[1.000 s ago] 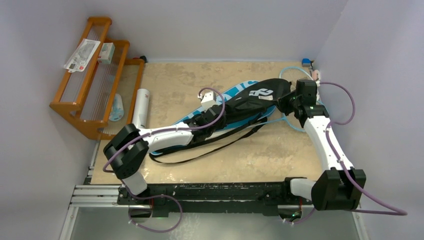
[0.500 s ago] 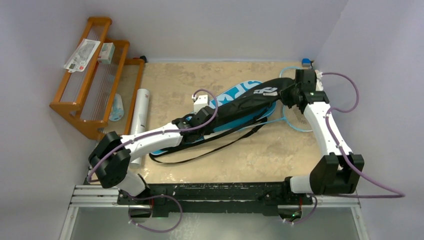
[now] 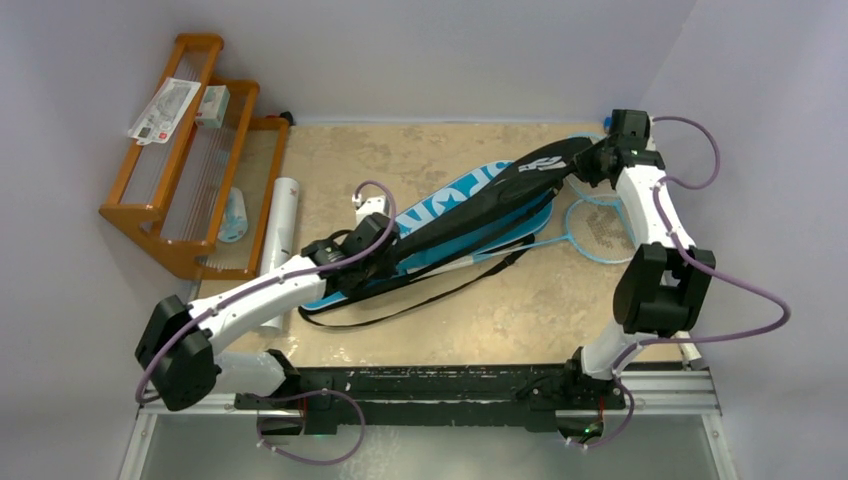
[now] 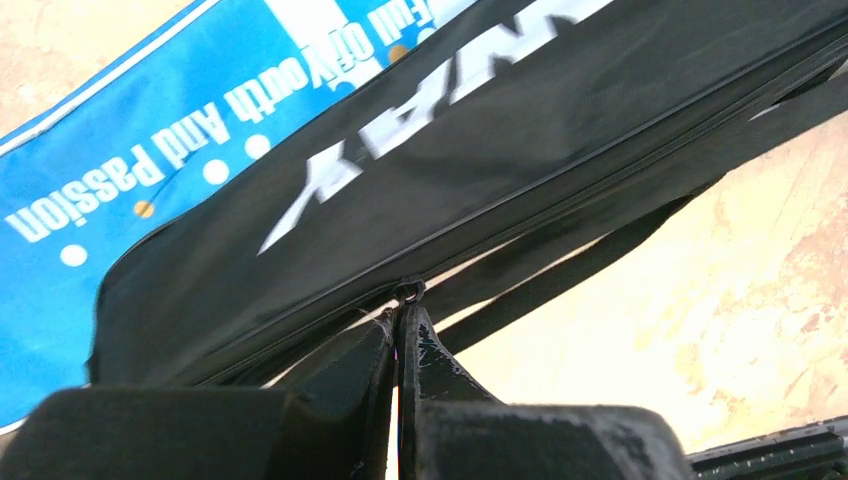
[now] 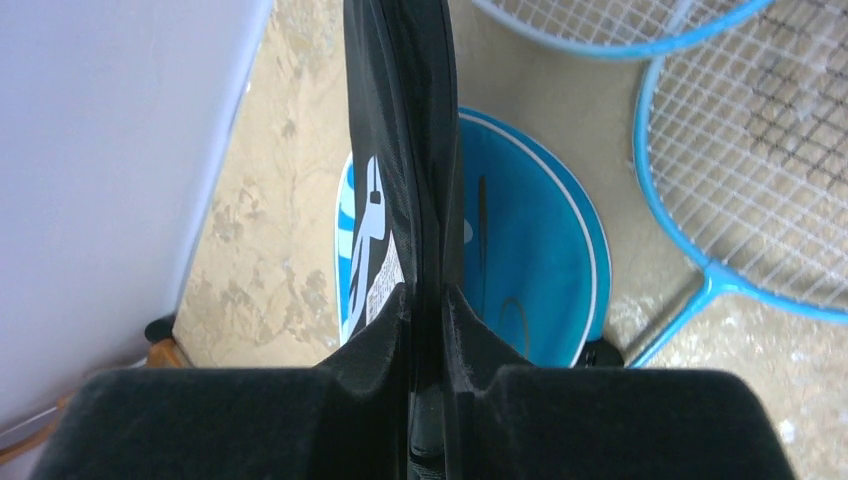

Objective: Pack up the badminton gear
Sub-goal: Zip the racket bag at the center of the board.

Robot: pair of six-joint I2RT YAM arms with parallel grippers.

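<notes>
Surface (image 3: 420, 150), tan and mottled: packing judged well short of done. A long black racket-shaped fabric cover (image 3: 480, 205) is stretched diagonally over the blue printed cover (image 3: 437, 203), its head end clamped edge-on in the right jaws at the far right. Two light-blue strung rackets (image 3: 600, 228) lie uncovered beside that end. A white tube (image 3: 283, 215) lies at the far left. The small zipper pull (image 4: 408, 290) is pinched in the near-closed left jaws. The black cover's contents are hidden; shuttlecocks cannot be made out.
</notes>
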